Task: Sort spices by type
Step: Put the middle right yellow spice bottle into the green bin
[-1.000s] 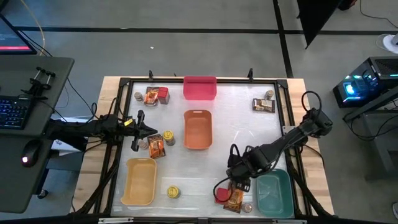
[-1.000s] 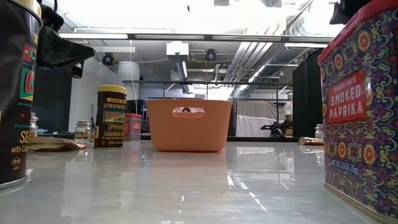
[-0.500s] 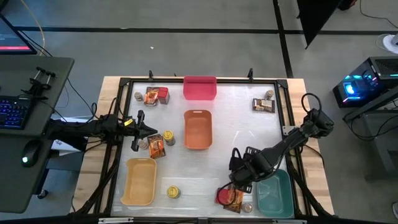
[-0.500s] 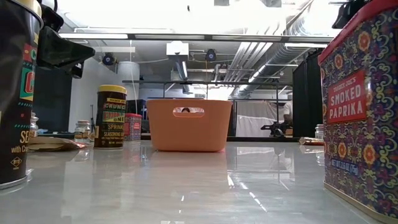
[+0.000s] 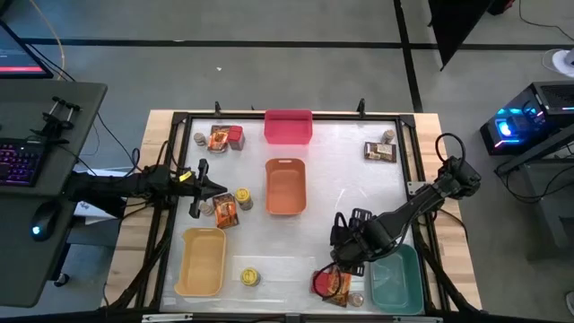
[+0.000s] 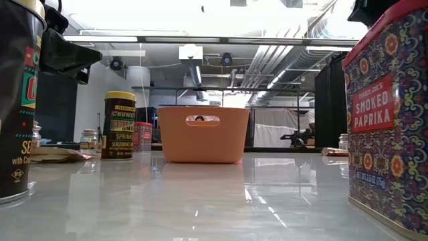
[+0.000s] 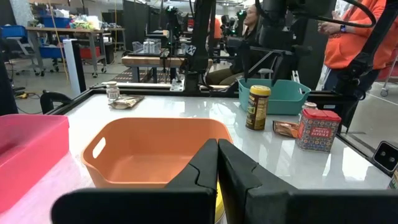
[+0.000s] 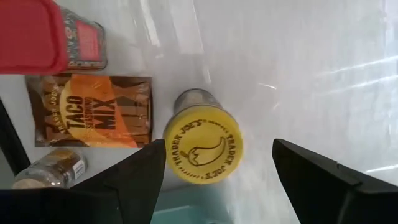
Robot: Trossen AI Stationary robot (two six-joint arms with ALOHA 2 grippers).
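Hovering with right gripper (image 8: 214, 163) fingers spread wide over the yellow-topped tin (image 8: 203, 147) beside the taco packet (image 8: 93, 111) near the teal bin (image 5: 395, 280), needing a centred, straight drop before closing.

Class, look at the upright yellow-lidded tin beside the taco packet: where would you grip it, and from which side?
Probably by its round body just below the lid, from straight above. The tin stands upright, and the right end effector hangs open over it. The taco packet lies close alongside, so one finger needs care.
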